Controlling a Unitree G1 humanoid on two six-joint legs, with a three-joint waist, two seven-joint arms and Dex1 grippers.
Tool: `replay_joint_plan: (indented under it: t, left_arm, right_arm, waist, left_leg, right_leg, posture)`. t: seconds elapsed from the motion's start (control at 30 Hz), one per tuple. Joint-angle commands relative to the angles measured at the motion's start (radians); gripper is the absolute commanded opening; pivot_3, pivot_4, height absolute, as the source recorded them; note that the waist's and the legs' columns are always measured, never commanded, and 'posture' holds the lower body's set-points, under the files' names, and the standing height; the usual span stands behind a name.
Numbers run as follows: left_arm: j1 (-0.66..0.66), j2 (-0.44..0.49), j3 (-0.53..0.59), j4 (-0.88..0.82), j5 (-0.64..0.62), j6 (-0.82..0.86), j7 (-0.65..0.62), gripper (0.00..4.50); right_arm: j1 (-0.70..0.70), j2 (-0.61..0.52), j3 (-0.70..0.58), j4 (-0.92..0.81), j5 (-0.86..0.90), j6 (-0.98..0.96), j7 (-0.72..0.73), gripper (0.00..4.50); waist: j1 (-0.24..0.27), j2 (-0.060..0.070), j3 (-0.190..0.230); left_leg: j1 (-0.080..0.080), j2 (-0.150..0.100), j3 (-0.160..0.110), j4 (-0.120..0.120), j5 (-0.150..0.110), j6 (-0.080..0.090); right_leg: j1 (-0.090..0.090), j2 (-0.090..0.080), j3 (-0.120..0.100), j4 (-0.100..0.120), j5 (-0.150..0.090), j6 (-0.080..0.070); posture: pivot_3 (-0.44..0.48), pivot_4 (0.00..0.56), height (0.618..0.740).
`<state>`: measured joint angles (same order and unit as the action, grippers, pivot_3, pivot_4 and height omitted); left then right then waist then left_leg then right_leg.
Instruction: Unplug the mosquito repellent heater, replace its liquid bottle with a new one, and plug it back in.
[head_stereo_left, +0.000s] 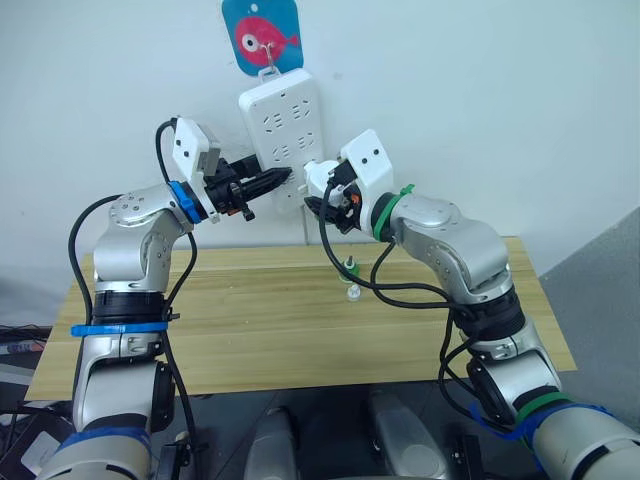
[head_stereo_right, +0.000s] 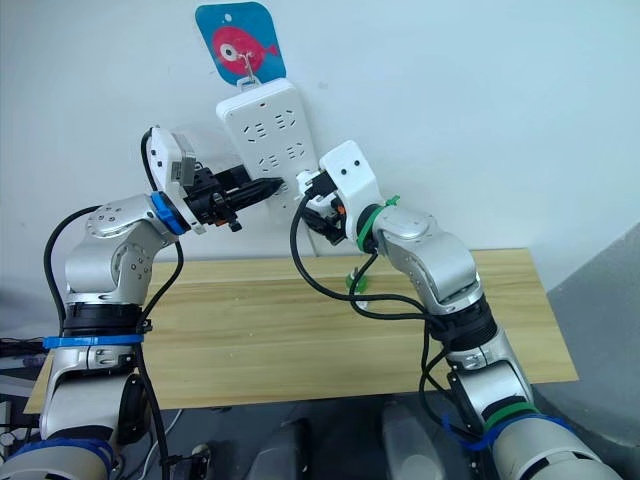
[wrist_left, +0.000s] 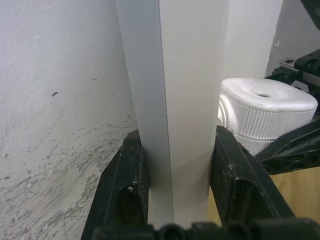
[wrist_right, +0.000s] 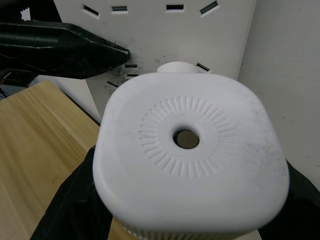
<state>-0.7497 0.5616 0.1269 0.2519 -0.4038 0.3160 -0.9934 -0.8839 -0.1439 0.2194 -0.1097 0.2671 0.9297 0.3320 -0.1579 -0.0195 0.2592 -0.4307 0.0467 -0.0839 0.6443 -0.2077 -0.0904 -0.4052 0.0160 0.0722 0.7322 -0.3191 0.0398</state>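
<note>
The white mosquito repellent heater (wrist_right: 190, 150), with a round hole in its ribbed top, sits against the face of the white power strip (head_stereo_left: 283, 125) hanging on the wall. My right gripper (head_stereo_left: 322, 195) is shut on the heater, one black finger on each side. At the strip's left edge, my left gripper (wrist_left: 177, 135) is shut on the power strip, clamping its side between both fingers (wrist_left: 125, 170). A small green-topped bottle (head_stereo_left: 350, 267) stands on the wooden table (head_stereo_left: 250, 320) below the heater. The table under the heater is visible.
A blue hook plate with a pink fish (head_stereo_left: 262, 35) holds the strip on the white wall. A small whitish piece (head_stereo_left: 353, 292) lies just in front of the green-topped bottle. A black cable (head_stereo_left: 400, 290) loops from my right arm over the table.
</note>
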Motion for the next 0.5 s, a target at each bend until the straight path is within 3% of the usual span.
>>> replay_joint_plan:
  t: [0.03,0.5]
  left_arm:
    - [0.029,-0.010,-0.081,-0.048,0.023,-0.053,-0.082,1.30]
    - [0.040,-0.007,-0.095,-0.049,0.033,-0.079,-0.083,1.30]
  right_arm:
    - [-0.081,0.018,-0.060,0.012,-0.014,-0.035,-0.030,3.06]
    - [-0.119,0.027,-0.059,0.045,-0.009,-0.040,0.007,3.05]
  waist:
    - [-0.002,0.000,0.000]
    - [-0.007,0.000,0.000]
  left_leg:
    - [0.000,0.000,0.000,0.000,0.000,0.000]
    - [0.000,0.000,0.000,0.000,0.000,0.000]
  right_leg:
    - [0.000,0.000,0.000,0.000,0.000,0.000]
    - [0.000,0.000,0.000,0.000,0.000,0.000]
  posture:
    - [-0.123,0.199,0.725]
    - [-0.124,0.199,0.725]
